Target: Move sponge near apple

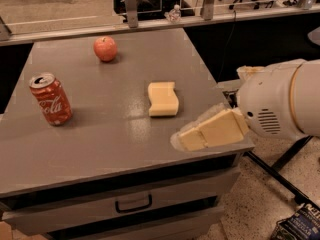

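- At the far left we see a red aluminium Coca-Cola can (50,100). It stands upright on the grey flat tabletop (100,154), close to the left edge.
- A little to the right and further back sits the small round red apple with a paler patch (105,48). It rests near the far edge of the tabletop, well apart from the can.
- Under the front edge of the tabletop we make out a grey drawer with a dark looped handle (133,204).
- Right of the middle lies the pale yellow rectangular foam sponge with wavy sides (163,99). It is flat on the tabletop, touched by nothing, and well apart from the apple, which is behind it and to its left.
- Next comes the pale yellow pincer (186,140), well above the front right corner of the tabletop and pointing left. It is near the sponge, in front of it and to its right, but apart from it. The pincer is wide open.
- At the far right, the white rounded arm housing (280,106) that carries the pincer hangs beyond the right edge of the tabletop.
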Controlling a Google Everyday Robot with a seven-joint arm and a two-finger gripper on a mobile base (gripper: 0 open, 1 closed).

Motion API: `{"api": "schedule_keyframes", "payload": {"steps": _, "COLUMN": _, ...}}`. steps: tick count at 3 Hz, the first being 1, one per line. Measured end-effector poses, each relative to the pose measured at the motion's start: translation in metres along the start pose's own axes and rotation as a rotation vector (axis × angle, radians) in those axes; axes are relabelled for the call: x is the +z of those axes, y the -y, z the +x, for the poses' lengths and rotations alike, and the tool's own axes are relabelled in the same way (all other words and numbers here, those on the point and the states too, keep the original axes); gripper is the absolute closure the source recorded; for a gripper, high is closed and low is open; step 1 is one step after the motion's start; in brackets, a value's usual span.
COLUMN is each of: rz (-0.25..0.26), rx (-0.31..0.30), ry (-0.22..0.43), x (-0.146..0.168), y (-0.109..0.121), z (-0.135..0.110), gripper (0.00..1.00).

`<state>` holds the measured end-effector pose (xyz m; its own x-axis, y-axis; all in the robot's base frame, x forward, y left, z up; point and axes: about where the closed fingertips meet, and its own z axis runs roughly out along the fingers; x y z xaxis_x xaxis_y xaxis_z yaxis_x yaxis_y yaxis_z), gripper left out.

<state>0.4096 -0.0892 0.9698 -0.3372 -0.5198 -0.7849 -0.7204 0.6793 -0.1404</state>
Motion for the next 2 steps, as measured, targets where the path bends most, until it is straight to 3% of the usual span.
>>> {"api": "schedule_keyframes", "payload": {"steps": 1, "rz": -0.027, "rx": 0.017, "ry": 0.07, "x": 0.015, "y": 0.003, "z": -0.003, "gripper": 0.0}}
{"api": "schedule_keyframes", "payload": {"steps": 2, "rz": -0.022, "rx": 0.023, "ry": 0.078, "x": 0.04, "y": -0.001, "z": 0.012, "gripper": 0.0}}
